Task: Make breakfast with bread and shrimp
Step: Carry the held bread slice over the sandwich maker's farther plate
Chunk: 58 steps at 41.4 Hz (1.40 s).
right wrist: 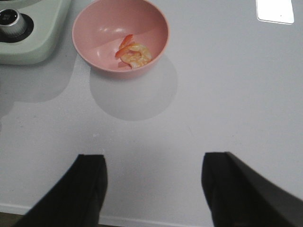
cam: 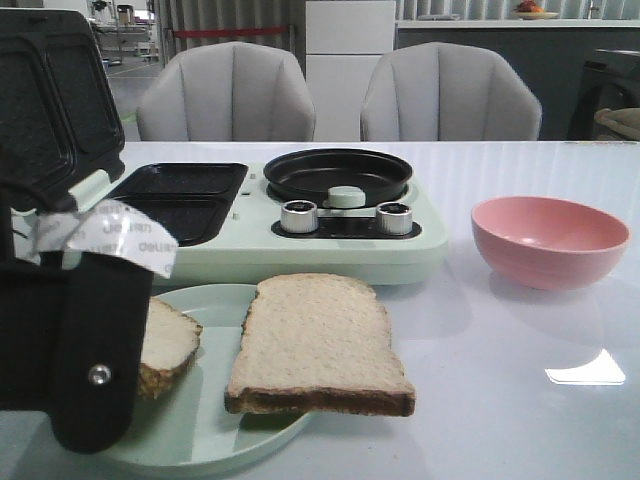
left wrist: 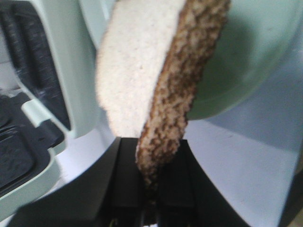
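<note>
My left gripper (left wrist: 154, 189) is shut on the crust edge of one bread slice (left wrist: 142, 71), holding it tilted just above the pale green plate (left wrist: 251, 56). In the front view this slice (cam: 168, 345) shows at the plate's left, half hidden behind the black left arm. A second bread slice (cam: 318, 345) lies flat on the plate (cam: 215, 420), overhanging its right rim. The shrimp (right wrist: 134, 53) lies in a pink bowl (right wrist: 120, 35), ahead of my right gripper (right wrist: 154, 189), which hangs open over bare table.
A pale green breakfast machine (cam: 330, 250) stands behind the plate, with its black lid (cam: 50, 100) raised, two grill wells (cam: 180, 200), a round pan (cam: 338, 175) and two knobs. The pink bowl (cam: 550, 240) sits to its right. Two chairs stand beyond the table.
</note>
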{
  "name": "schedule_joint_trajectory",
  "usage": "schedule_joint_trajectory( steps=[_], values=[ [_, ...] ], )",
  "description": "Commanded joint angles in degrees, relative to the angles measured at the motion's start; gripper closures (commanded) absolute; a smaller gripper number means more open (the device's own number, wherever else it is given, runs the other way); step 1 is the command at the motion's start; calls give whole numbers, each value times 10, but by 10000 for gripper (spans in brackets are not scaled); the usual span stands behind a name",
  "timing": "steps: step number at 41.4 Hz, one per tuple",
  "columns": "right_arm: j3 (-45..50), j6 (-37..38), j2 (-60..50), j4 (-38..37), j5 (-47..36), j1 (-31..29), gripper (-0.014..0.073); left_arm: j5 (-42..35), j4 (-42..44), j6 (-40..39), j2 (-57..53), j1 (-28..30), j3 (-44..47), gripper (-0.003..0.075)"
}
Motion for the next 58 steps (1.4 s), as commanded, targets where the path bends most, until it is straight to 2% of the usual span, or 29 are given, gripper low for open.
schedule_joint_trajectory(
  steps=[1, 11, 18, 24, 30, 38, 45, 58],
  values=[
    [-19, -6, -1, -7, -35, 2, 44, 82, 32, -7, -35, -15, -8, 620],
    [-19, -6, -1, -7, -35, 2, 44, 175, 140, -7, -95, -33, -10, 620],
    [-19, -6, -1, -7, -35, 2, 44, 142, 203, -7, -122, -18, -18, 620],
    [-19, -6, -1, -7, -35, 2, 44, 68, 217, -7, -121, 47, -53, 619],
    [-19, -6, -1, -7, -35, 2, 44, -20, 266, -7, -121, 143, -101, 620],
    [-19, -6, -1, -7, -35, 2, 44, -129, 277, -7, -103, 256, -174, 619],
    [-19, -6, -1, -7, -35, 2, 44, -142, 282, -7, -39, 329, -240, 619],
    [-19, -6, -1, -7, -35, 2, 44, -156, 299, -7, 109, 399, -370, 620]
  ],
)
